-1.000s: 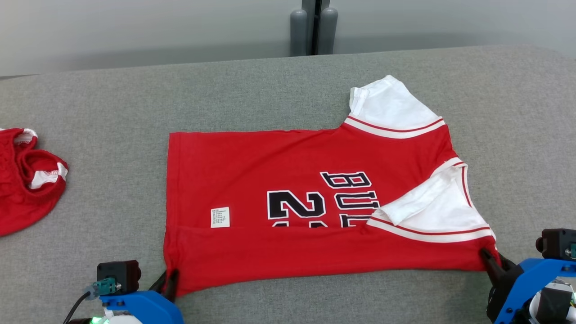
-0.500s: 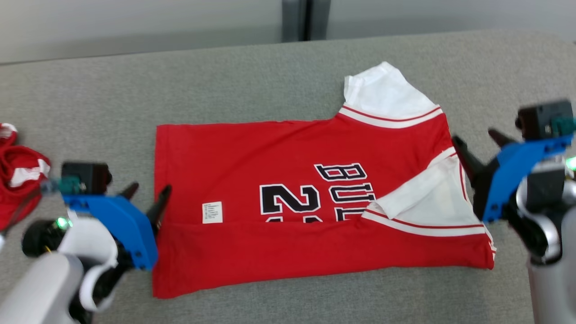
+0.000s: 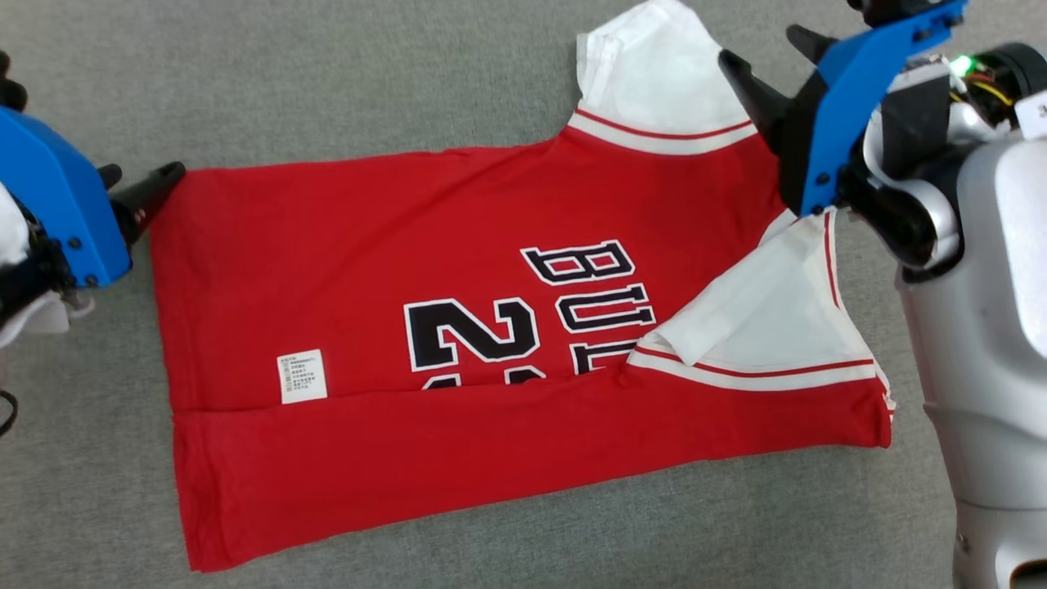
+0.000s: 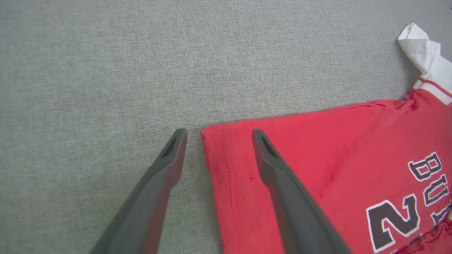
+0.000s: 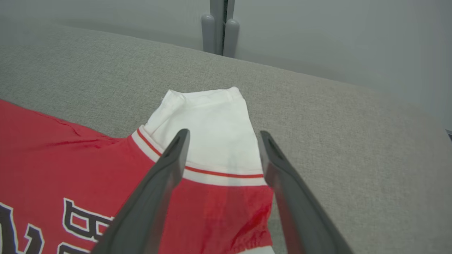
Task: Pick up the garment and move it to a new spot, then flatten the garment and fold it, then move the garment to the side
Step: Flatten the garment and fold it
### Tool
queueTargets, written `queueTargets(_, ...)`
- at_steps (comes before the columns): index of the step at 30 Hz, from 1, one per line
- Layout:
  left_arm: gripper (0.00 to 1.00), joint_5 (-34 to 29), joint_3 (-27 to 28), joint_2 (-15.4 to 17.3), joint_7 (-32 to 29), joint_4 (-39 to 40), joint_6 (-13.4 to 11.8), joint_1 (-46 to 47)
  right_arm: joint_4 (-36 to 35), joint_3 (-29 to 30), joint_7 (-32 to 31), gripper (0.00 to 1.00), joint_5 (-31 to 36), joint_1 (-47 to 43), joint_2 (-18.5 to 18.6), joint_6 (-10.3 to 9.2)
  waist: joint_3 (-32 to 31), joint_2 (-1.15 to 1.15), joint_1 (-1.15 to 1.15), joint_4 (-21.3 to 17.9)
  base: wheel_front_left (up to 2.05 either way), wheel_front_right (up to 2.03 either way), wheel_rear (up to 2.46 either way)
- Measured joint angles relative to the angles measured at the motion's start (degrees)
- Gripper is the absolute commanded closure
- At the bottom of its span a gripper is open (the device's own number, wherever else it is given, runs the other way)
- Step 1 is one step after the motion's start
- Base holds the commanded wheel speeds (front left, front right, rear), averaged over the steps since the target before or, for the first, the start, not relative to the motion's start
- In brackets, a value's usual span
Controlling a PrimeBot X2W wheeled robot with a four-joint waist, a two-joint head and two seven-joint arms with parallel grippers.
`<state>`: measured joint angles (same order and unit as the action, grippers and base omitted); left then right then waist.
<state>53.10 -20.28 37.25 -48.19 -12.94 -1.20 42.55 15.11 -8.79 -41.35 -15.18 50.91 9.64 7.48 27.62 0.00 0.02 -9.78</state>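
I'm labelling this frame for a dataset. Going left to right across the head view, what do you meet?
left gripper → white label → black number 2 → far white sleeve → right gripper

There's the right gripper [image 3: 759, 45] at one o'clock: two dark tapering fingers on a bright blue bracket [image 3: 859, 74] dotted with small dark screws. Behind it a green light [image 3: 965, 61], yellow and red wires [image 3: 994, 86], then a smooth silver-grey forearm [image 3: 990, 327]. Over at nine o'clock, the left gripper [image 3: 141, 172], a matching blue plate [image 3: 49, 196], a black cable [image 3: 6, 413] below. Close up, each fingertip [image 4: 176, 144] shows a narrow hollow slot
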Motion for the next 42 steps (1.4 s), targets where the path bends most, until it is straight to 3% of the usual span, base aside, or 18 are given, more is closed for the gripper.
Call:
queueTargets(5, 0.0, 2.0, 0.0, 0.4, -6.5, -0.4, -2.5, 2.4, 3.4, -1.5, 1.9, 0.0, -0.7, 4.0, 0.2, 0.0, 2.9, 0.0, 0.0, -0.5, 0.0, 0.0, 0.0)
queueTargets(12, 0.0, -0.9, -1.8, 2.6, -8.6, 0.7, -4.0, 3.4, 8.4, -1.5, 4.7, 0.0, -1.6, 7.5, 0.3, 0.01, 4.6, 0.0, -0.01, -1.4, 0.0, 0.0, 0.0)
queueTargets(13, 0.66, -1.6, -2.3, 3.0, -8.4, 0.9, -4.0, 3.4, 8.9, -1.4, 4.7, 0.0, -1.6, 7.8, 0.5, 0.0, 4.7, 0.0, -0.02, -1.3, 0.0, 0.0, 0.0)
queueTargets(14, 1.0, -1.9, -2.6, 3.1, -8.8, 0.9, -4.2, 3.4, 9.6, -1.3, 4.7, 0.0, -1.6, 7.9, 0.8, 0.01, 4.8, 0.0, -0.02, -1.2, 0.0, 0.0, 0.0)
queueTargets(20, 1.0, -2.9, -3.7, 1.7, -5.1, 3.9, -2.7, 2.5, 14.7, 0.3, 5.8, 0.0, 0.1, 10.7, 2.0, 0.0, 5.4, 0.0, -0.01, 1.1, 0.0, 0.0, 0.0)
queueTargets(30, 1.0, -5.2, -7.6, -5.5, 3.0, 6.5, 1.9, 3.3, 27.1, 7.1, 7.6, 0.0, 8.1, 18.1, 2.8, 0.0, 7.5, 0.0, -0.02, 8.8, 0.0, 0.0, 0.0)
queueTargets(34, 1.0, -5.8, -8.3, -7.4, 5.6, 5.8, 3.2, 4.1, 31.0, 6.6, 6.0, 0.0, 10.3, 18.5, 3.2, -0.01, 8.8, 0.0, -0.02, 11.1, 0.0, 0.0, 0.0)
queueTargets(35, 1.0, -5.8, -8.3, -7.8, 6.2, 5.5, 3.3, 4.2, 31.4, 6.3, 5.6, 0.48, 10.3, 19.0, 3.4, -0.04, 9.1, 0.0, -0.02, 11.5, 0.0, 0.0, 0.0)
queueTargets(36, 1.0, -5.8, -8.3, -8.2, 6.9, 5.2, 3.3, 4.2, 31.7, 6.1, 5.6, 0.88, 10.1, 19.6, 3.5, -0.05, 9.4, 0.0, -0.03, 11.7, 0.0, 0.0, 0.0)
queueTargets(37, 1.0, -5.8, -8.2, -8.5, 7.6, 4.7, 3.5, 4.2, 31.7, 5.7, 6.1, 1.0, 9.9, 19.7, 3.6, -0.07, 9.5, 0.0, -0.03, 11.8, 0.0, 0.0, 0.0)
queueTargets(42, 1.0, -6.2, -6.8, -9.4, 13.2, 2.0, 3.6, 3.6, 31.7, 4.9, 10.6, 1.0, 8.5, 19.2, 4.2, 0.01, 8.5, 0.0, -0.02, 11.1, 0.0, 0.0, 0.0)
